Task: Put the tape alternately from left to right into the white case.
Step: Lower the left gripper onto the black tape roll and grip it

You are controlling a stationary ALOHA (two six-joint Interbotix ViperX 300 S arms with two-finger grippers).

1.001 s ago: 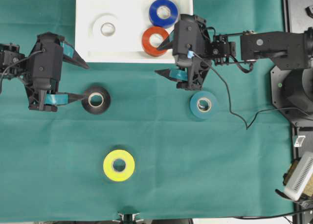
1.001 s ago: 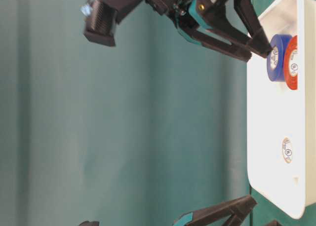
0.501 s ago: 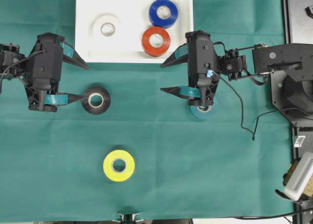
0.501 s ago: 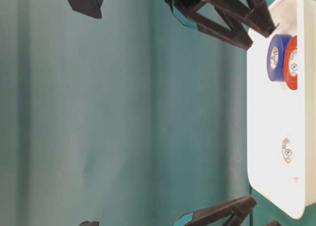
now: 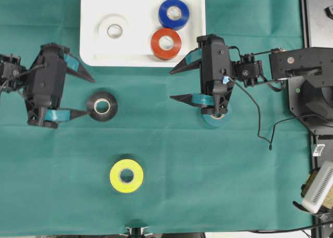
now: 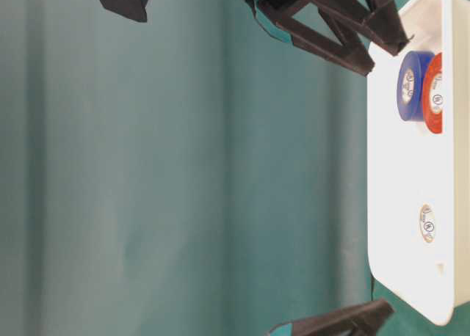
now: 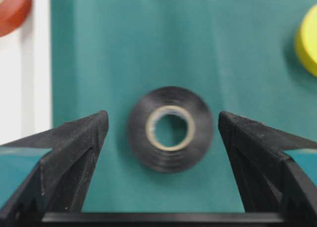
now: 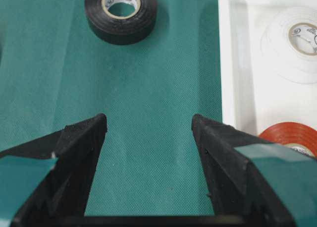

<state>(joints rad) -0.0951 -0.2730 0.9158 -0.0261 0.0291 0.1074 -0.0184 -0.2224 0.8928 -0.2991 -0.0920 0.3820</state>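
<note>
Overhead exterior view: the left gripper (image 5: 80, 95) stands spread wide and empty, its lower fingertip just short of the black tape roll (image 5: 102, 106), which lies flat on the green cloth (image 5: 166, 165) just ahead of the jaws, below the white case (image 5: 89, 50). The right gripper (image 5: 177, 84), also spread and empty, points toward that roll from well apart, its body over the teal tape roll (image 5: 213, 118), so the left arm is judged much the nearer to the black roll.

Green cloth and edge clutter

A teal-green woven cloth (image 5: 171, 186) covers the tabletop; a white ribbed plastic box (image 5: 318, 188) lies at its lower right edge, beside black metal plates (image 5: 318, 9).
</note>
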